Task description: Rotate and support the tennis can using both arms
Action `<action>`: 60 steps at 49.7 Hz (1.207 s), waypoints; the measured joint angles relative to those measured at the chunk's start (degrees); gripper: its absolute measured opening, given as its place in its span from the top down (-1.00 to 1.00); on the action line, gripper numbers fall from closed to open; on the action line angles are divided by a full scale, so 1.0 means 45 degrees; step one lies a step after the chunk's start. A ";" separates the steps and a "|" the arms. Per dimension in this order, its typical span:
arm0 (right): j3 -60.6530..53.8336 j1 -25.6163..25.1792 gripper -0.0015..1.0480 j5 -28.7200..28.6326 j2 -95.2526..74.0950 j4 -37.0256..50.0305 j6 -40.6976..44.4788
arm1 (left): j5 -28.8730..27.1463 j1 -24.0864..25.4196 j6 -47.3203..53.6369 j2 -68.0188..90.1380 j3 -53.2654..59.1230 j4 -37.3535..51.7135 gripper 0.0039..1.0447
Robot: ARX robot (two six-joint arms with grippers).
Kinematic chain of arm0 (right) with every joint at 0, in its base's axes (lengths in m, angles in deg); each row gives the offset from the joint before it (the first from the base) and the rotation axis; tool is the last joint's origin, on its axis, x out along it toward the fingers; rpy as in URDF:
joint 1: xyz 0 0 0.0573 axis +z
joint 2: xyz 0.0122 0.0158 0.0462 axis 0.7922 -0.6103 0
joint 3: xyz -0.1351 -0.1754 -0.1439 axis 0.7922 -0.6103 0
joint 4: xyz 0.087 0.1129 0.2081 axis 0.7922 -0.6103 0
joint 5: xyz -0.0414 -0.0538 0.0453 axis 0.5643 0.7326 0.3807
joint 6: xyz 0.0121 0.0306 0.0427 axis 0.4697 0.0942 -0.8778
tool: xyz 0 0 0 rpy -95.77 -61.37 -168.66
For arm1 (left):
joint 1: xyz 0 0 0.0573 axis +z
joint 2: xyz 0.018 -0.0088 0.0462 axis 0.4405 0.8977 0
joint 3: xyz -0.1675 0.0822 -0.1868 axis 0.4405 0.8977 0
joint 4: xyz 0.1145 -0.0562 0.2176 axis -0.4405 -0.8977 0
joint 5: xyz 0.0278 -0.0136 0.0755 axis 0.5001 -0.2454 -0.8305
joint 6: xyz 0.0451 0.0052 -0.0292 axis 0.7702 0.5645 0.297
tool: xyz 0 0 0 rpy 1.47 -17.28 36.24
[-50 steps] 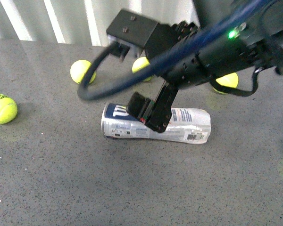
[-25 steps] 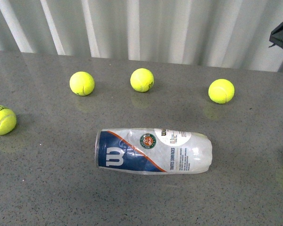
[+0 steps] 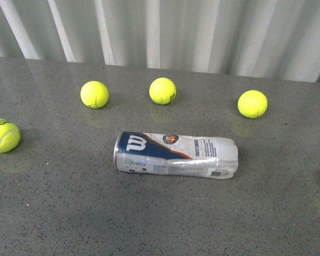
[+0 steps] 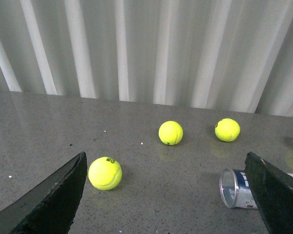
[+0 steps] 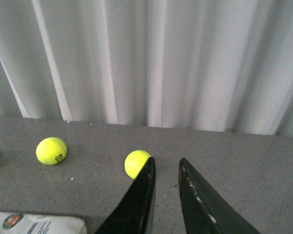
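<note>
Currently flat on its side at centre of front view: tennis can, long axis across the frame, blue "W" end toward frame left, barcode end toward frame right, resting on grey table. Touching neither gripper. Four tennis balls loose around it, none touching it: one at far left edge, three in a row nearer the white pleated backdrop, at upper left, upper centre and upper right. From left wrist view, left gripper: black fingers spread wide, only table and balls showing between them, round rimmed end of can just beside one finger. From right wrist view, right gripper: fingers drawn close together, slim gap left between tips, pinching nothing. One ball partly hidden behind a fingertip, another off to the side, corner of can's label barely in shot.
</note>
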 joint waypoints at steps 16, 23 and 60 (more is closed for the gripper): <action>-0.1243 -0.0826 0.93 -0.0777 0.2560 -0.1307 0.0078 | 0.0000 0.0000 0.0000 0.0000 0.0000 0.0000 -0.87; -0.1841 -0.1914 0.93 -0.1802 0.3643 -0.1569 0.0073 | -0.0010 0.0000 0.0000 0.0000 0.0000 0.0000 -0.87; -0.2254 -0.1933 0.93 -0.1865 0.8694 -0.6164 0.0078 | 0.0000 0.0000 0.0000 0.0000 0.0000 0.0000 -0.87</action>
